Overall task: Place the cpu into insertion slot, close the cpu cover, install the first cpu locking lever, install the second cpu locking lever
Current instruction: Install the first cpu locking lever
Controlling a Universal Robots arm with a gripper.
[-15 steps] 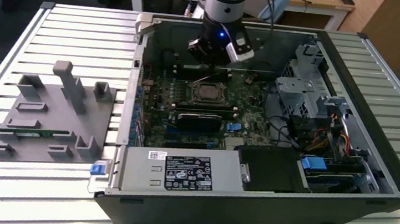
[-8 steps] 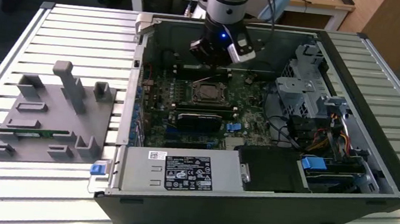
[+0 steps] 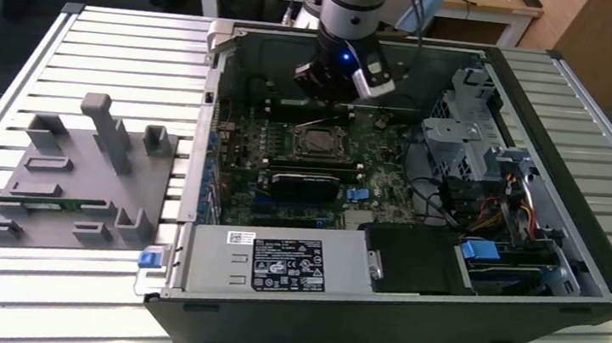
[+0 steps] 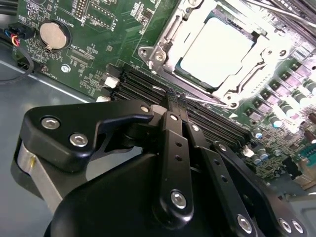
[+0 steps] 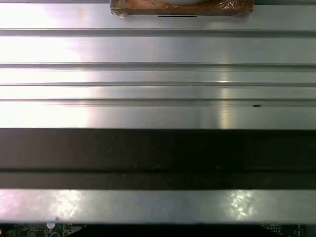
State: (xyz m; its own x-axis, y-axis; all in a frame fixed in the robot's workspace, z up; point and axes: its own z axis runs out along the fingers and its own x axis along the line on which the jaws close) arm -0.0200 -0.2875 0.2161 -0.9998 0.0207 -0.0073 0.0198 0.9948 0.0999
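Tool (image 4: 177,98): black fingers drawn together to a narrow tip, holding nothing clearly discernible, poised at a thin metal lever (image 4: 207,101) beside the socket. The cpu (image 4: 217,49), a dull silvery square, sits in the socket on the green motherboard (image 4: 94,44), framed by the silver cpu cover (image 4: 163,44) lying flat around it. Open computer case (image 3: 572,242) rests on the ribbed aluminium surface (image 3: 104,39); a grey fixture block (image 3: 83,182) lies near the surface's edge.

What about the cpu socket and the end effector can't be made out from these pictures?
- Locking levers: in the exterior view the cpu is too small to show their position.
- cpu cover: the second wrist view's edge cuts off its far side.
- End effector: its own black linkage hides whether the tips hold the thin rod there.
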